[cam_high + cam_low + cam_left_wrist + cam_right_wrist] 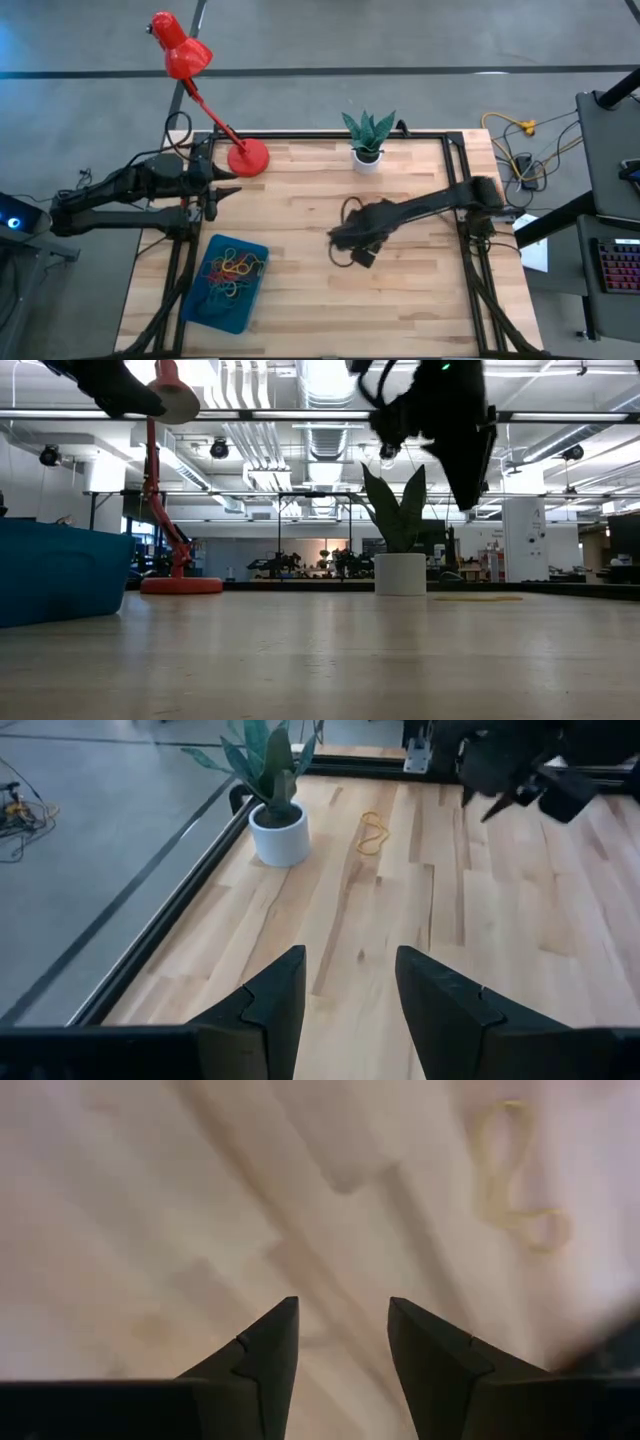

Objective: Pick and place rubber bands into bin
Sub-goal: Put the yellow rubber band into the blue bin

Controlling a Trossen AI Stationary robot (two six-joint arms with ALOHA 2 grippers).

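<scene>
Counter [400, 290]: pale wood planks butted side by side, visible grain, smooth with a soft sheen in the low view, edged by a black metal frame [330, 135]. Bin [215, 310]: teal plastic, matt and smooth; the rubber bands [232, 272] in it look thin and rubbery, and 1 yellow band [374, 833] lies flat on the bare wood. Lamp [190, 60]: glossy red finish; plant pot [367, 159]: plain matt white; both end effectors, left [349, 995] and right [340, 1345], have dark matt fingers that look like hard plastic.
</scene>
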